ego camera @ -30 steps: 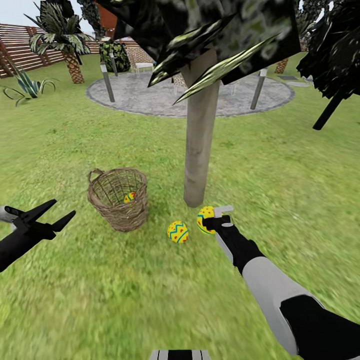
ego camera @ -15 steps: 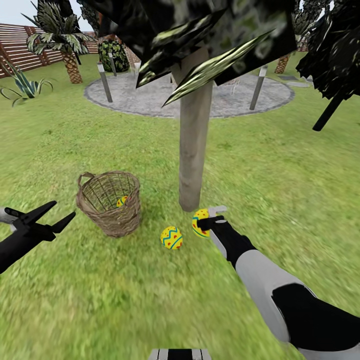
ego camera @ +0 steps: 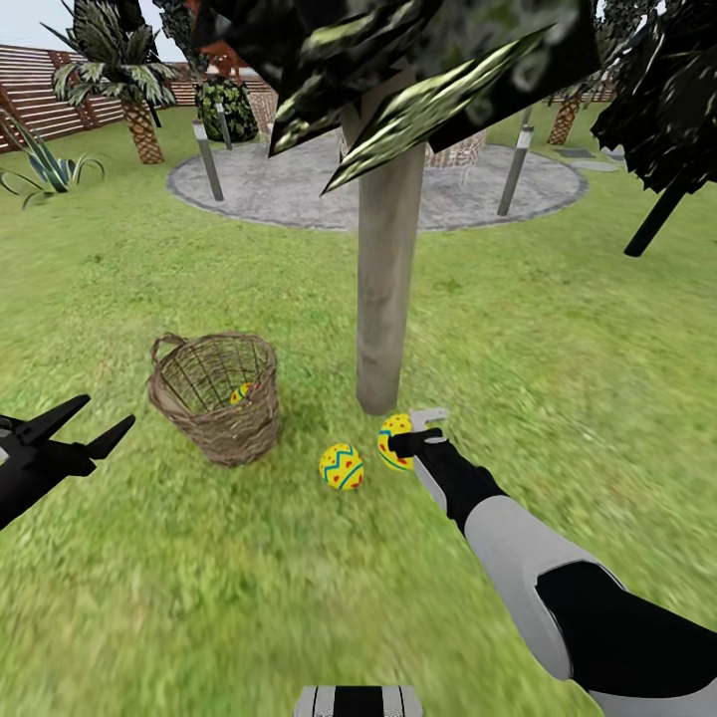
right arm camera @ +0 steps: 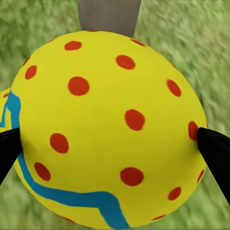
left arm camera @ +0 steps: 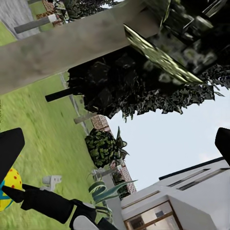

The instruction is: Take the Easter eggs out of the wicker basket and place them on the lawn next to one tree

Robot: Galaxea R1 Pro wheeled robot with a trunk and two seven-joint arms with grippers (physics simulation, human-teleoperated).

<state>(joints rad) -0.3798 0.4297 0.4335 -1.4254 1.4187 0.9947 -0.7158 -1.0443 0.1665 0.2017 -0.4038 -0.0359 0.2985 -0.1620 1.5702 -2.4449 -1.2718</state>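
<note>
Easter egg (ego camera: 393, 441) clamped in right hand (ego camera: 411, 438), beside tree (ego camera: 386, 289).

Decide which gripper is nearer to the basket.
Left. The left gripper hangs open just beside the basket, apart from it. The right gripper, shut on an egg, is farther off by the tree.

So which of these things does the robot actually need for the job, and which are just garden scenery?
Needed:
- egg held in the right gripper
- egg on the grass
- egg in the basket
- basket
- tree trunk
- lawn

Just scenery:
- paved circle
- posts
- palm
- fence
</note>
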